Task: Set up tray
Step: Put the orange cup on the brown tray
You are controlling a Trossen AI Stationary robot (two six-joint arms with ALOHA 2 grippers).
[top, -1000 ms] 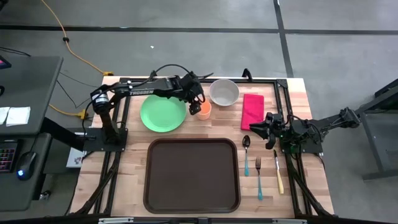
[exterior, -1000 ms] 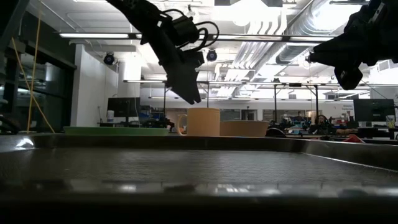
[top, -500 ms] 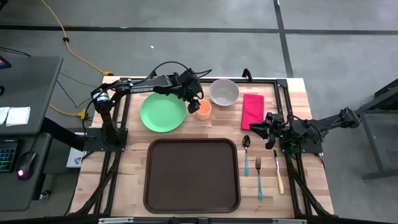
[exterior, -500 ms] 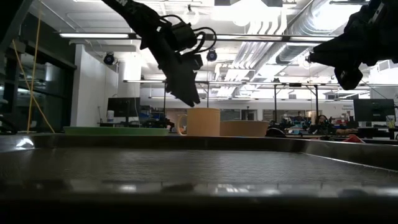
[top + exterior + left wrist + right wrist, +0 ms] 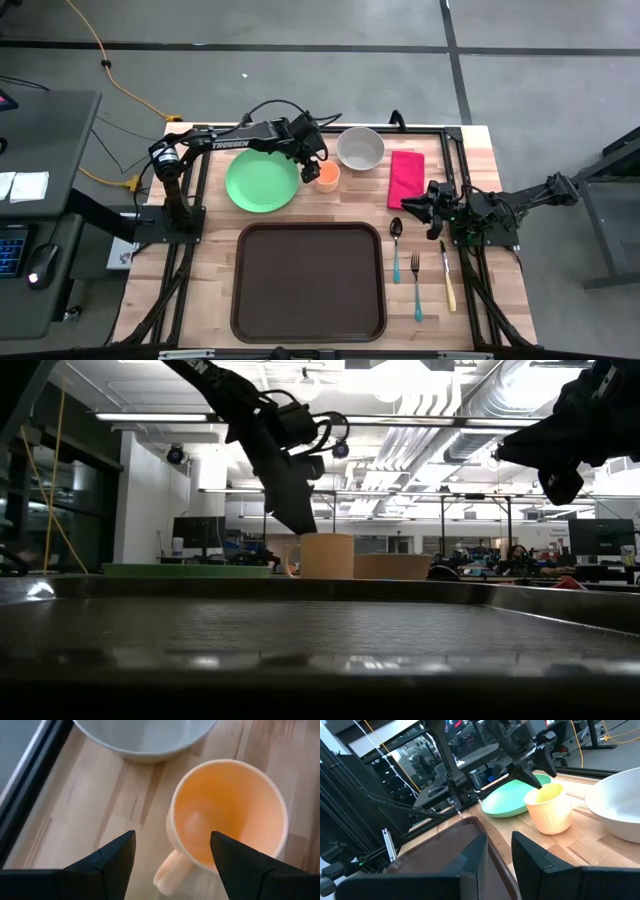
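The tray [image 5: 309, 281] lay flat at the front-centre of the bench [image 5: 210, 270], nothing on it. L gripper [image 5: 314, 167] hung over the orange mug [image 5: 327, 175] near the back edge, claw wide; one finger [image 5: 107, 865] sat outside the mug wall by the handle, the other finger [image 5: 245, 865] over the mug's mouth, not clamped on it. Green plate [image 5: 262, 181] lay just beside the mug, white bowl [image 5: 360, 147] on the other side. R gripper [image 5: 420, 207] hovered near the bench's right edge, by the pink napkin [image 5: 405, 177], claw narrow, holding nothing. Spoon [image 5: 396, 245], fork [image 5: 416, 285] & knife [image 5: 448, 275] lay beside the tray.
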